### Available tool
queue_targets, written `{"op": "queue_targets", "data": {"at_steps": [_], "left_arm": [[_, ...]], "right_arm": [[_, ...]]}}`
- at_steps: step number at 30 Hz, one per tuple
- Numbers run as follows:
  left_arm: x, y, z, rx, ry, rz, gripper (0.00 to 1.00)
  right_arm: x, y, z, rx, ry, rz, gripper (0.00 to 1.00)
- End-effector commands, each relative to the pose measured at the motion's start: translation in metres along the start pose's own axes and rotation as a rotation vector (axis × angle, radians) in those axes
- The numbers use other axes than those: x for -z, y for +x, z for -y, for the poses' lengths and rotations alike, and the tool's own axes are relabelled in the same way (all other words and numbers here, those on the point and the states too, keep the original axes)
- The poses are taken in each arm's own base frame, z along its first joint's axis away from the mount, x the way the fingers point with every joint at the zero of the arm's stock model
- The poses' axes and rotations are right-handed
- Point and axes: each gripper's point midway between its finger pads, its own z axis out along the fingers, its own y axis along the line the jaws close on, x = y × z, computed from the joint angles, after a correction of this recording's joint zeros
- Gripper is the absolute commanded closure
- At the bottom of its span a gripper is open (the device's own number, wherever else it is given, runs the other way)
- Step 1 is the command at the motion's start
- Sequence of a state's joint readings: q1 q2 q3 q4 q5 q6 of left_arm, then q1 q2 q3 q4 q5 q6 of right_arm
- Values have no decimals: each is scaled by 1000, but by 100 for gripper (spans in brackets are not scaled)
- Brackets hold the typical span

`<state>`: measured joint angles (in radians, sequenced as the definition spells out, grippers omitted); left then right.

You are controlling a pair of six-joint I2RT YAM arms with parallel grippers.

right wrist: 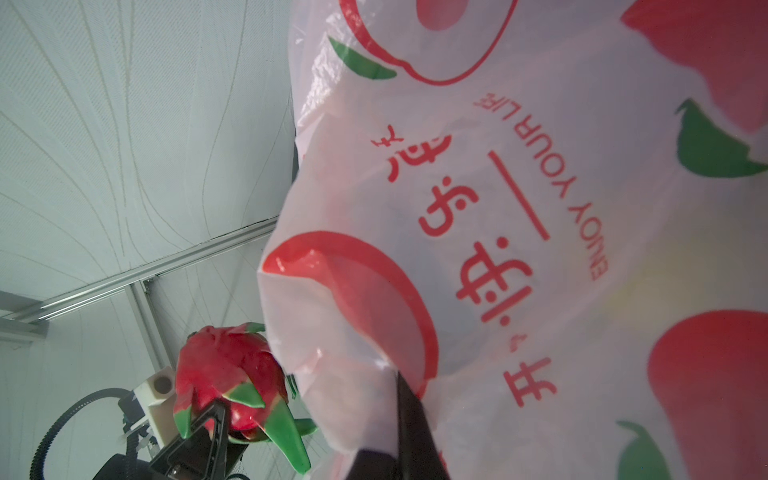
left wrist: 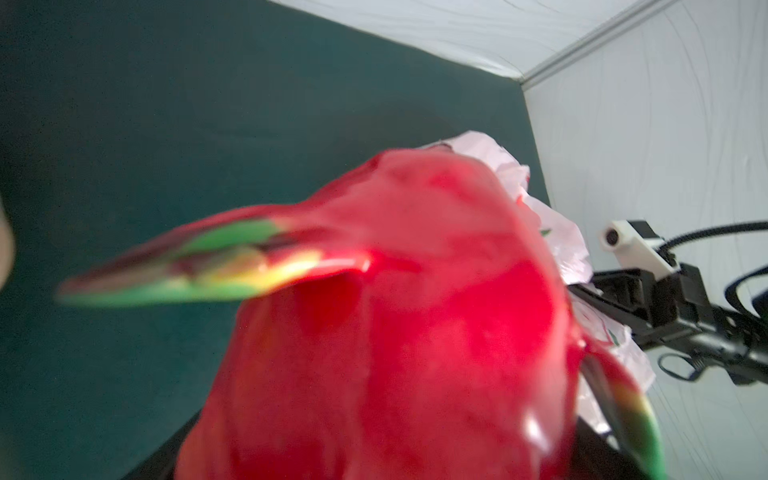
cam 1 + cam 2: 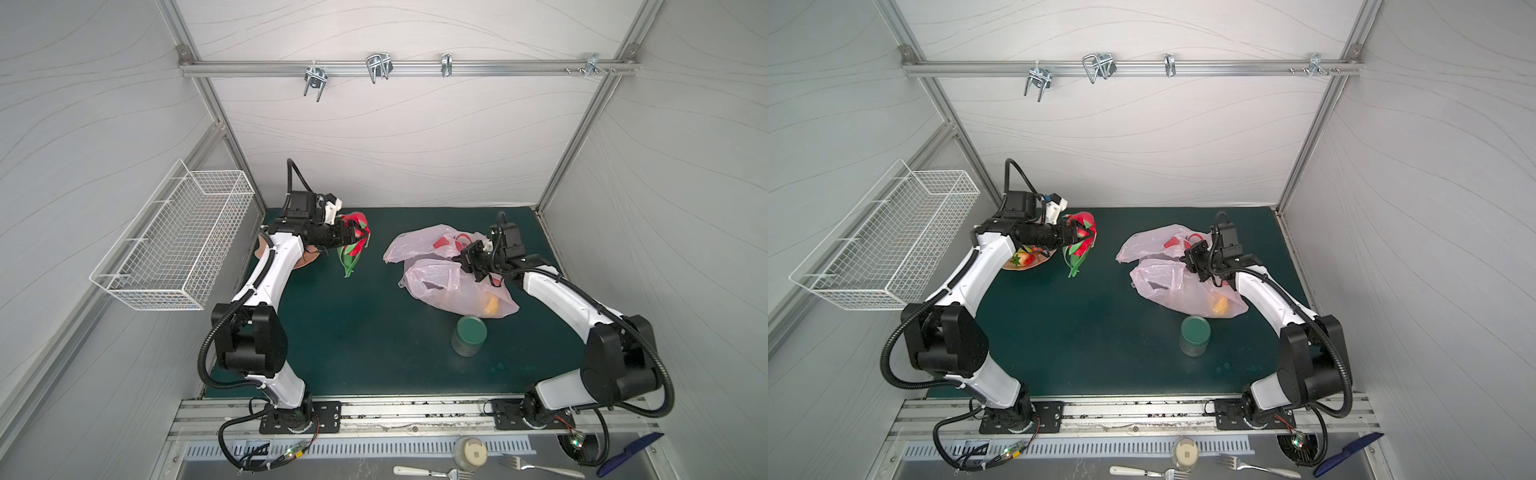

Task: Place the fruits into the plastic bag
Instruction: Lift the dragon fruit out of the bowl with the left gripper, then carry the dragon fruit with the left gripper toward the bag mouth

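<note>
The red dragon fruit (image 3: pixel 360 219) (image 3: pixel 1086 220) with green leaf tips hangs above the mat at the back left, and my left gripper (image 3: pixel 354 235) (image 3: pixel 1081 237) is closed around it. It fills the left wrist view (image 2: pixel 395 311), hiding the jaws, and also shows in the right wrist view (image 1: pixel 228 374). The pale pink plastic bag (image 3: pixel 440 282) (image 3: pixel 1167 282) (image 1: pixel 540 208) lies crumpled at the right. My right gripper (image 3: pixel 469 259) (image 3: pixel 1196 255) (image 1: pixel 399 399) is shut on a fold of its film. A yellow-orange fruit (image 3: pixel 490 305) shows through the bag. A strawberry (image 3: pixel 1026 258) rests on the peach dish (image 3: pixel 1038 264) under the left arm.
A green-lidded glass jar (image 3: pixel 469 334) stands in front of the bag. A white wire basket (image 3: pixel 174 245) hangs on the left wall. Forks (image 3: pixel 432 471), a small cup (image 3: pixel 469 453) and a blue knife (image 3: pixel 627 455) lie on the metal ledge at the front.
</note>
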<state>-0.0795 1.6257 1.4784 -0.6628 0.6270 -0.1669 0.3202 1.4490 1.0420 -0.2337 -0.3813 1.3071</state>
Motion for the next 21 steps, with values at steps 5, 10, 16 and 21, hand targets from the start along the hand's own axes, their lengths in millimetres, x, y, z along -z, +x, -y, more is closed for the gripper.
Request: {"op": "queue_targets", "data": {"at_steps": [5,10,16,21], "left_arm": [[-17,19,94,-155,236,-6,50],[-34,41,107,-188,267,-76,51],[-58,75,106,-259,242,-214,54],[-77,73,96,-271,200,-229,55]], "right_arm": [[17,4,0,24,19,10,100],[28,4,-3,57,33,24,100],[37,6,-5,75,36,29,100],[40,8,-4,80,40,25,100]]}}
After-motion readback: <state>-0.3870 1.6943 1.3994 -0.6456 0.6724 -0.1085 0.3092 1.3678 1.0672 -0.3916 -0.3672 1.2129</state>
